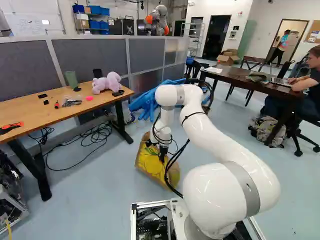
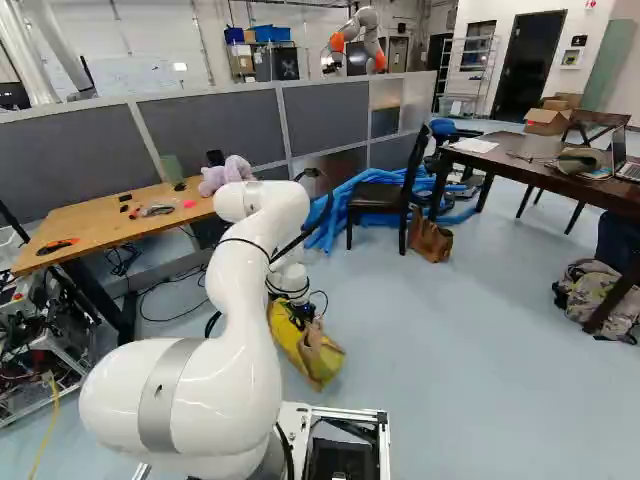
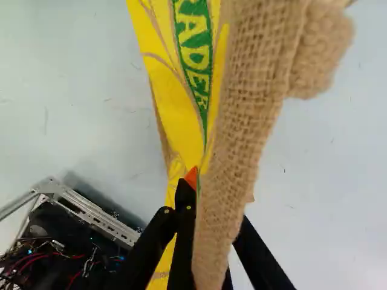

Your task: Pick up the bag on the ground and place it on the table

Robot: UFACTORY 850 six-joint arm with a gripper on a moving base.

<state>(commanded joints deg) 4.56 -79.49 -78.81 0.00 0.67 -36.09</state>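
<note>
Low ahead of the arm, my gripper (image 1: 162, 154) is shut on the burlap edge of the yellow and tan bag (image 1: 150, 162). The bag (image 2: 308, 350) tilts beneath the gripper; whether it touches the floor I cannot tell. In the wrist view the gripper (image 3: 202, 188) has the burlap between its fingers; an orange pad shows on one side, and the cloth hides the other fingertip. Left of the arm in the left base view stands a light wooden table (image 1: 30, 112). A dark table (image 1: 235, 80) stands farther off at the right.
On the wooden table are a purple plush toy (image 1: 106, 82), a green cup (image 1: 71, 78) and small tools. Cables (image 1: 95, 135) lie under it. Beyond the bag are blue tubes (image 1: 150, 100), a chair (image 2: 385, 200) and a brown bag (image 2: 430, 238). Another robot (image 2: 358, 40) stands behind the partition.
</note>
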